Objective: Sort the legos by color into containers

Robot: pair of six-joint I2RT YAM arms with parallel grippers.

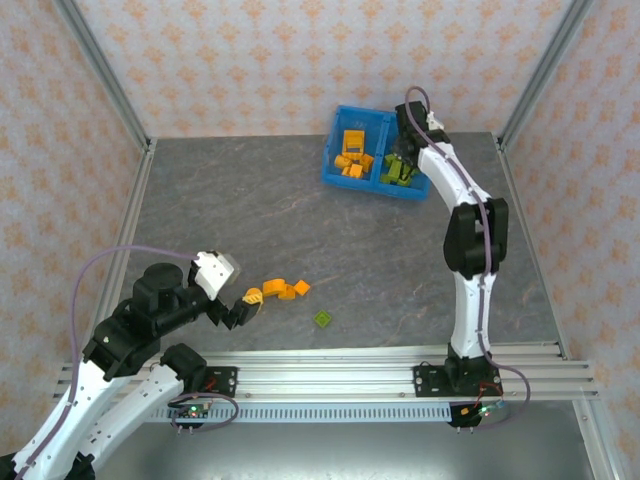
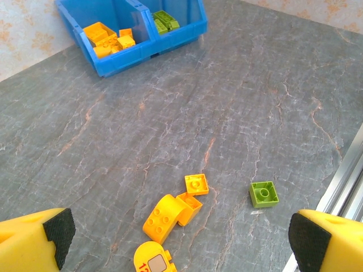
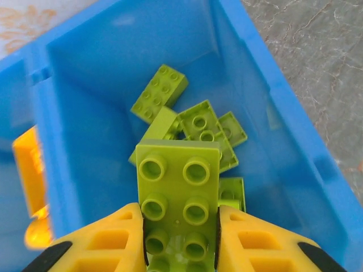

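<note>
Bricks of lime green [image 3: 164,93] lay heaped in the right compartment of the blue bin [image 3: 74,113]. Over them the right pincer [image 3: 180,252] was clenched on a long lime-green brick [image 3: 180,187], its yellow fingers [image 3: 113,241] pressed against the brick's two long sides and the studs facing the wrist camera. The right arm [image 1: 478,235] rose from its base, bent at the elbow and stretched to the far side of the table [image 1: 250,220], with its wrist tipped down over the bin. Orange legos [image 1: 352,155] lay in the left compartment. The left arm [image 1: 150,310] was folded but raised. The left pincer [image 2: 182,232] was spread wide, grasping nothing, and hung over a cluster of loose orange pieces [image 2: 164,218] on the table. A small green brick [image 2: 264,193] lay apart from them, on their right.
</note>
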